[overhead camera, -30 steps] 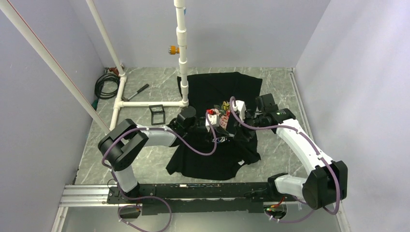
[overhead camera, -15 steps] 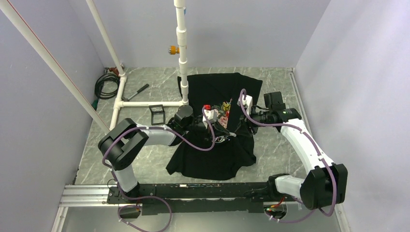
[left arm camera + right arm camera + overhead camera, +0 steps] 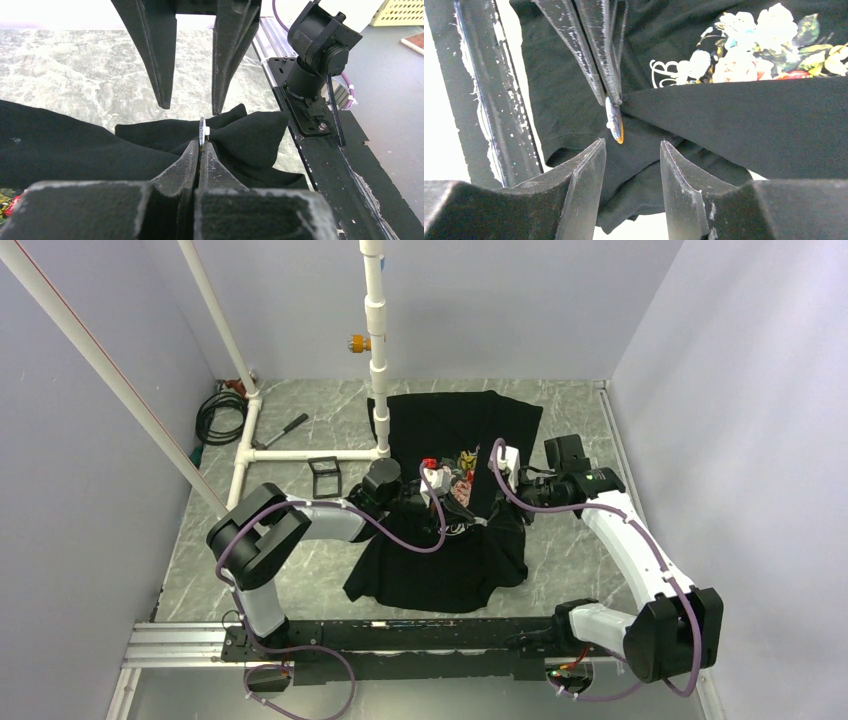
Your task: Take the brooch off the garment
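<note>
The black garment (image 3: 450,420) lies on the table, and its rose print (image 3: 764,35) shows in the right wrist view. My left gripper (image 3: 201,145) is shut on the brooch (image 3: 202,131), which I see edge-on. The cloth (image 3: 250,132) is drawn up to a point at the brooch's back. In the right wrist view the brooch (image 3: 614,122) hangs, grey and orange, from the left gripper's shut fingers (image 3: 596,50). My right gripper (image 3: 631,142) is open and empty just in front of the brooch, its fingers (image 3: 155,55) apart. In the top view the two grippers meet over the shirt's middle (image 3: 485,500).
A white pipe frame (image 3: 378,350) stands at the back left, against the shirt's edge. A black cable coil (image 3: 215,415), a hammer (image 3: 282,430) and a small black frame (image 3: 325,477) lie at the left. A black rail (image 3: 400,635) runs along the near edge.
My right arm has barely moved and stays close to the left gripper. The shirt's near right part has been pulled in. The left gripper still holds the brooch.
</note>
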{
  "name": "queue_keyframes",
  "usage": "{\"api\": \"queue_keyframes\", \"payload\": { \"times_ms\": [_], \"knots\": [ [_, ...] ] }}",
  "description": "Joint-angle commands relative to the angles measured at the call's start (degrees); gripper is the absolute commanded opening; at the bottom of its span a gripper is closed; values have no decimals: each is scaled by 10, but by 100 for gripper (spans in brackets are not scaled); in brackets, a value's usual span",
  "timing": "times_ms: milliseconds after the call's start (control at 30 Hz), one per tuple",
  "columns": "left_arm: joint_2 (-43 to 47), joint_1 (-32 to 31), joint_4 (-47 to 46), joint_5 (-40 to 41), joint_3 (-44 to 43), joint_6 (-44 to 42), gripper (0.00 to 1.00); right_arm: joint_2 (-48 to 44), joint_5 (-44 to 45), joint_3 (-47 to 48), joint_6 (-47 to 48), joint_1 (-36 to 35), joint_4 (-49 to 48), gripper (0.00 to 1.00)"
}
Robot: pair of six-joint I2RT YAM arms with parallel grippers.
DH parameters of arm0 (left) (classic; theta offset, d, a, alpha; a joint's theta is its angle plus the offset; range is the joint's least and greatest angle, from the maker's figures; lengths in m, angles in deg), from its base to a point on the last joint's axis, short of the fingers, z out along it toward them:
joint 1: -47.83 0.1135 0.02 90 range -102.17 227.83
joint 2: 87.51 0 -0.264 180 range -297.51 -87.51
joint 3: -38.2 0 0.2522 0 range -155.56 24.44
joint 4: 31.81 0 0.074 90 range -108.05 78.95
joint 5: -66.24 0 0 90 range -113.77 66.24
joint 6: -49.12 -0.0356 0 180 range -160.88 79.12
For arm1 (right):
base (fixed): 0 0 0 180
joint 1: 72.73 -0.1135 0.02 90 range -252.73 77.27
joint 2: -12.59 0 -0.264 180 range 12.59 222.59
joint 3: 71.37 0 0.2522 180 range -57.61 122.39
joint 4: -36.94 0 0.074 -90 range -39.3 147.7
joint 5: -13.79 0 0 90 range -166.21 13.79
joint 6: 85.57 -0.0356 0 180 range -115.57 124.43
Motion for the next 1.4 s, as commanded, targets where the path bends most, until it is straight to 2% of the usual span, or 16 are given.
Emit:
{"api": "queue_keyframes", "payload": {
  "times_ms": [0,333,500,600,700,733,767,800,900,933,1000,1167,1367],
  "knots": [
    [-7,-1,-44,-31,-21,25,0,-9,-13,-7,16,-17,-12,46],
    [-10,-1,-66,-36,-23,51,0,-5,-13,-17,22,-22,-16,40],
    [-13,-1,-79,-39,-24,67,0,-4,-17,-18,23,-23,-20,33],
    [-12,-1,-78,-38,-24,68,0,-4,-20,-16,25,-23,-19,21],
    [-13,-1,-68,-28,-26,66,0,-4,-25,-12,23,-23,-18,3],
    [-13,-1,-62,-18,-25,66,12,-4,-24,-12,15,-22,-22,0],
    [-13,-1,-57,-8,-24,64,30,-6,-21,-14,-1,-23,-32,0],
    [-11,-1,-54,6,-20,60,45,-6,-15,-15,-23,-22,-44,0],
    [-4,-1,-61,50,-1,52,72,-5,7,-19,-60,-20,-57,0],
    [-1,-2,-59,69,4,46,90,-4,14,-20,-69,-20,-60,0],
    [2,-5,-48,99,7,38,94,-5,20,-22,-88,-21,-65,0],
    [1,-12,-12,164,-14,55,93,-13,25,-29,-107,-21,-70,0],
    [-14,-24,18,179,-36,70,91,-17,30,-32,-114,-22,-72,0]
  ]
}}
